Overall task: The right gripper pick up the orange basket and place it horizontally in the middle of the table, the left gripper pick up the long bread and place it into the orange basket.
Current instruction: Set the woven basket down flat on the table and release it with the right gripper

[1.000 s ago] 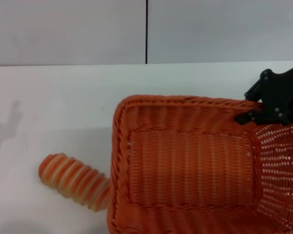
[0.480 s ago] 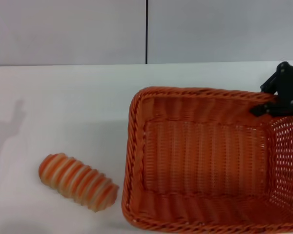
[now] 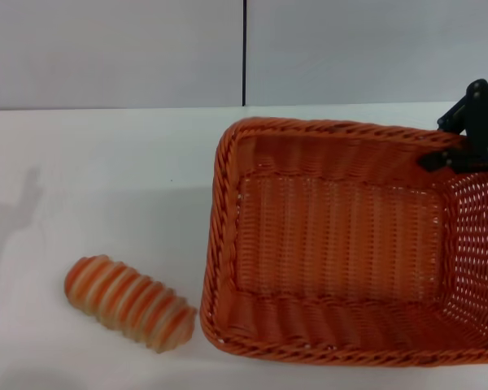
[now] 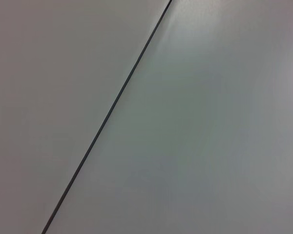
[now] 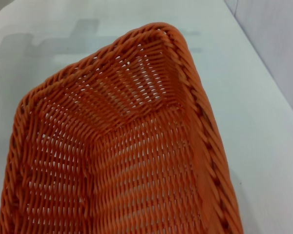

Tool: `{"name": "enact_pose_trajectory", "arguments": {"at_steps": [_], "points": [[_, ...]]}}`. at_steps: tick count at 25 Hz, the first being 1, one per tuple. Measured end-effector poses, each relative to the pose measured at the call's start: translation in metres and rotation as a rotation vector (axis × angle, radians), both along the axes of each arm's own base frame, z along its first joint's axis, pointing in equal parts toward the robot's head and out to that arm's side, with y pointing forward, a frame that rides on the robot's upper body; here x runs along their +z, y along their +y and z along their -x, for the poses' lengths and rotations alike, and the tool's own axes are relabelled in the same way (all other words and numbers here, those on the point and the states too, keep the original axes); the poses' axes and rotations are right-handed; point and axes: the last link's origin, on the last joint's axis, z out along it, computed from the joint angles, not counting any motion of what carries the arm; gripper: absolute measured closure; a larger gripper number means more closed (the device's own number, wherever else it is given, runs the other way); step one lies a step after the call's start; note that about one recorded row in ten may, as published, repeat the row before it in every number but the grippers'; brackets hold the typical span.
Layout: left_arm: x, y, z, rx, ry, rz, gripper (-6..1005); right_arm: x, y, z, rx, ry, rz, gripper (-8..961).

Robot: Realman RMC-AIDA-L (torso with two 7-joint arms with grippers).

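Right tool (image 3: pixel 459 153) pinching far right rim of orange basket (image 3: pixel 342 260): light, stiff weave, rim gives good hold. Long bread (image 3: pixel 130 302) on desk (image 3: pixel 106 179): small, ridged, take across middle. Left tool unseen.

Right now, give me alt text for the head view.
A large orange woven basket sits on the white table, the right gripper at its far right rim. A striped orange-and-cream toy loaf lies just left of it, apart.
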Motion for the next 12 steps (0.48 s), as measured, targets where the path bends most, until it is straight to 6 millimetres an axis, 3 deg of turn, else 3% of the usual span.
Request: {"name": "enact_pose_trajectory", "arguments": {"at_steps": [12], "points": [[-0.0001,0.0018,-0.0009,-0.004,0.0,0.001,250,-0.0049,0.0002,0.0008,0.015,0.019,0.001,816]]}}
